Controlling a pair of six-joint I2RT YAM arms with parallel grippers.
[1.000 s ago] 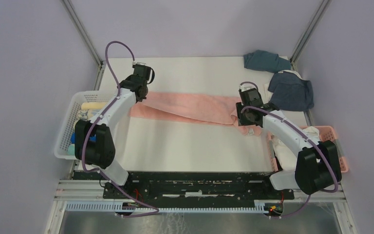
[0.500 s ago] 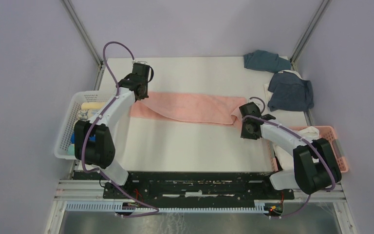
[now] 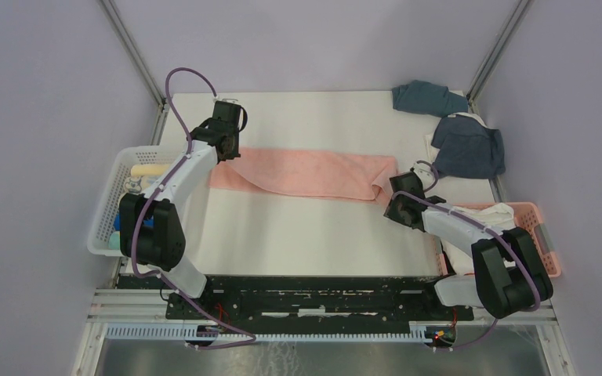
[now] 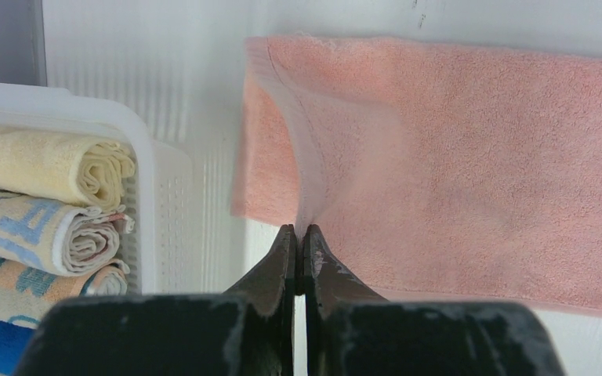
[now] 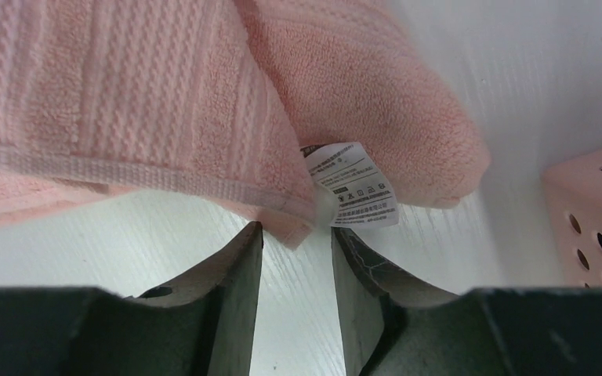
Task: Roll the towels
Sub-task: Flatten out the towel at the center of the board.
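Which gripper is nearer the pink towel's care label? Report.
Right. The right gripper sits open just short of the care label; the left gripper pinches the pink towel at its far end.

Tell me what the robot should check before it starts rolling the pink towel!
1. Left gripper pinches the pink towel: ok, shut on its hem.
2. Right gripper grips the other end: not ok, jaws open, corner at the tips but unclamped.
3. Towel lies flat: not ok, its right end is folded over.
4. Navy towel out of the way: ok, lies apart at the far right.
5. White basket off the towel: ok, a gap shows between them.
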